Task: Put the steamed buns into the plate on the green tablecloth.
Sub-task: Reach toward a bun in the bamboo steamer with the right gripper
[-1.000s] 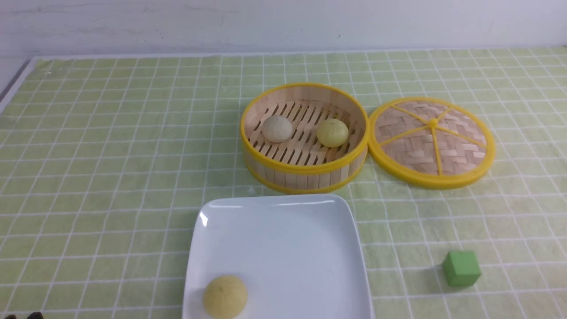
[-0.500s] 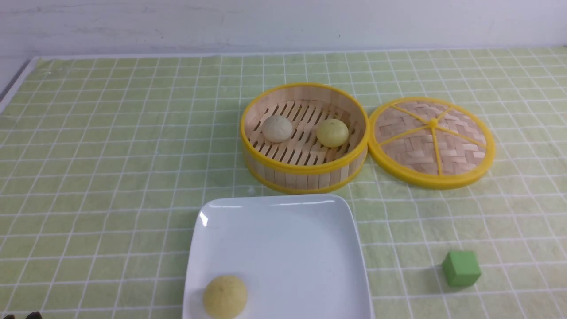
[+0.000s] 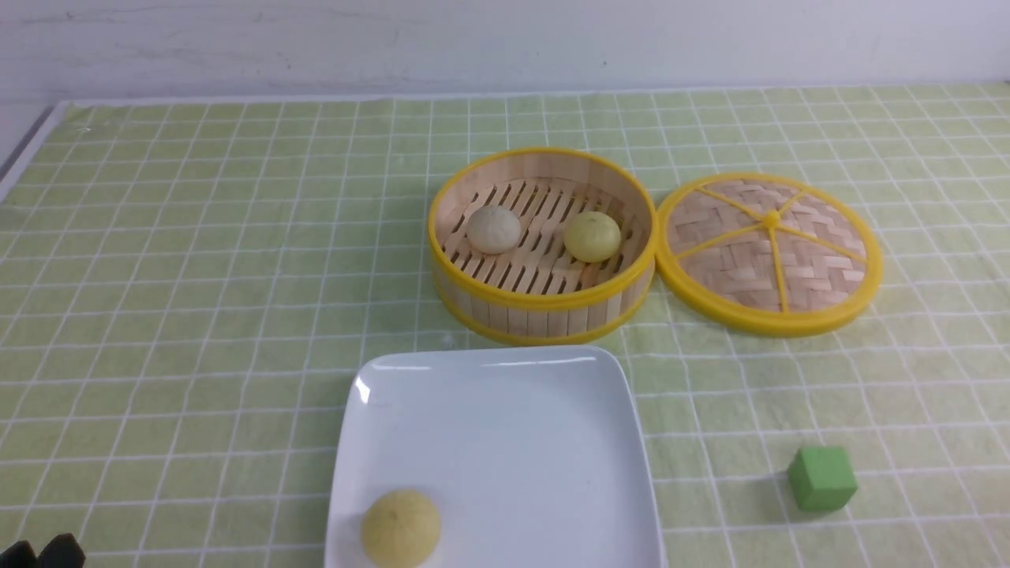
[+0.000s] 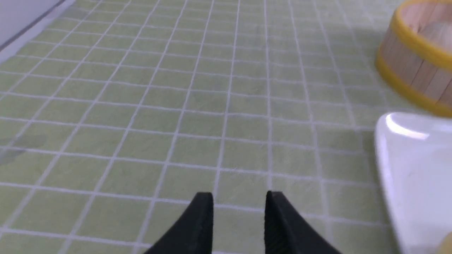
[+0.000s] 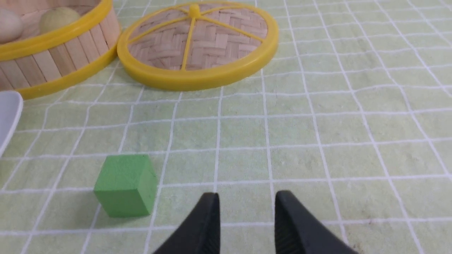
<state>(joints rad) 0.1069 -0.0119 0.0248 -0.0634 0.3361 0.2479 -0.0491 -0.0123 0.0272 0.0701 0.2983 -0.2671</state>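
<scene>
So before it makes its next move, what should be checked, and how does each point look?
1. Left gripper open and holding nothing: ok.
2. Right gripper open and holding nothing: ok.
3. Steamer basket uncovered, its lid off: ok.
4. Room on the plate beside the yellow bun: ok.
5. All buns on the plate: not ok, whitish bun and pale yellow bun are in the basket.

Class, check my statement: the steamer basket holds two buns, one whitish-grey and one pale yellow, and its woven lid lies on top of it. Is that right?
Not quite: the front view shows the woven lid lying beside the steamer basket, on the tablecloth. The rest stands.
</scene>
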